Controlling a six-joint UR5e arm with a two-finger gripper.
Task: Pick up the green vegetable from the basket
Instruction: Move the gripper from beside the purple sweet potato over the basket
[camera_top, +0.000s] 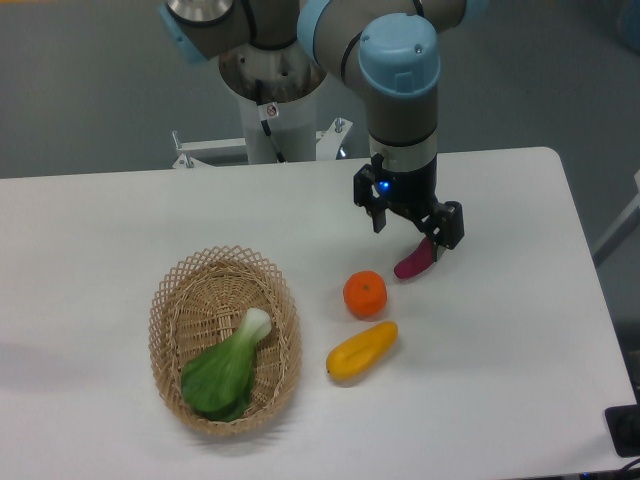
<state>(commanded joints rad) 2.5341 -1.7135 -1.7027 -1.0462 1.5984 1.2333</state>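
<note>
The green vegetable (225, 368), a bok choy with a white stalk and dark green leaves, lies inside the oval wicker basket (172, 300) at the front left of the table. My gripper (413, 233) hangs well to the right of the basket, above the table's middle right. Its jaws stand apart and hold nothing. It is high above the table.
An orange fruit (365, 294) and a yellow elongated vegetable (362, 350) lie on the white table (100, 220) between the basket and the gripper. The arm's base (270, 110) stands behind the table's far edge.
</note>
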